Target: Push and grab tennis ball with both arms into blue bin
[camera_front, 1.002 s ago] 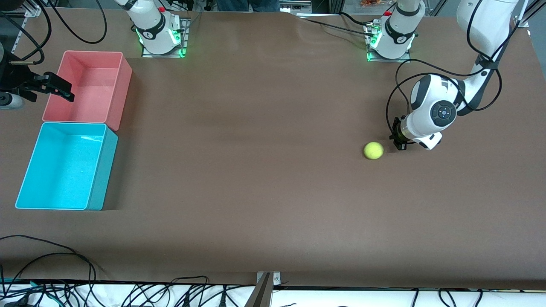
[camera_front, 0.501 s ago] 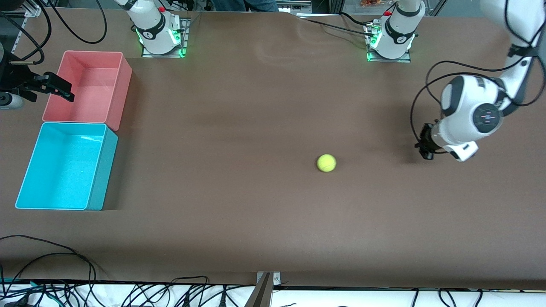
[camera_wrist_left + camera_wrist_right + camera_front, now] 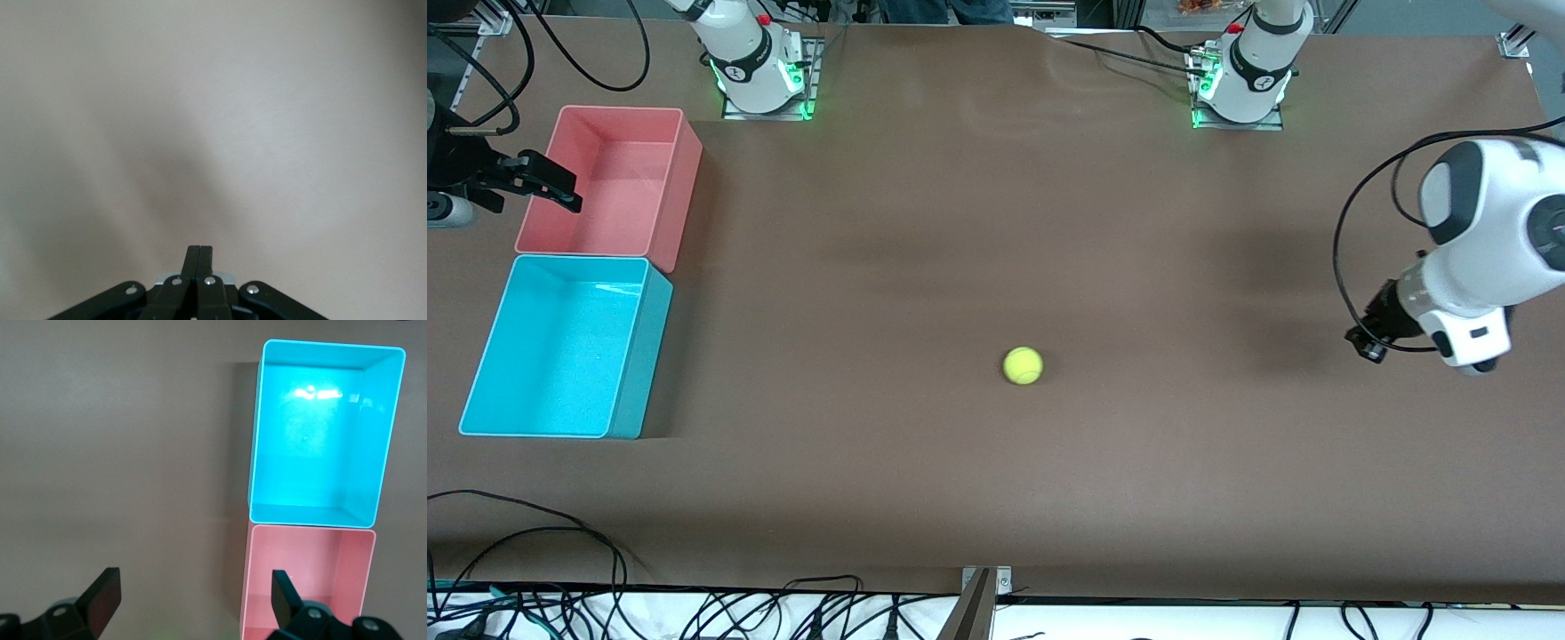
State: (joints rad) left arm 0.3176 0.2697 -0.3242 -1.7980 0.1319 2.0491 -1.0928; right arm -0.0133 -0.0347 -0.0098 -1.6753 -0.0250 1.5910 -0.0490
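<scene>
Brown table [image 3: 996, 498], tennis ball [image 3: 1023, 365] loose mid-table, well apart from the blue bin [image 3: 640, 356]. Left gripper [image 3: 1367, 342] pinched shut, empty; right gripper [image 3: 560, 191] spread wide over the pink bin [image 3: 680, 187]. Light, fuzzy, rolls easily: clamp across its middle.

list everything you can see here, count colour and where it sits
tennis ball: one, yellow-green, on the bare table near its middle, nothing touching it
blue bin: one, cyan, empty, at the right arm's end of the table, nearer to the front camera than the pink bin
pink bin: one, pink, empty, right beside the blue bin
table: one, brown top
cables: several, black, along the table edge nearest the front camera
left gripper: one, black, fingers shut, over the table at the left arm's end, well apart from the ball
right gripper: one, black, fingers open, by the pink bin's outer edge, this arm waiting
</scene>
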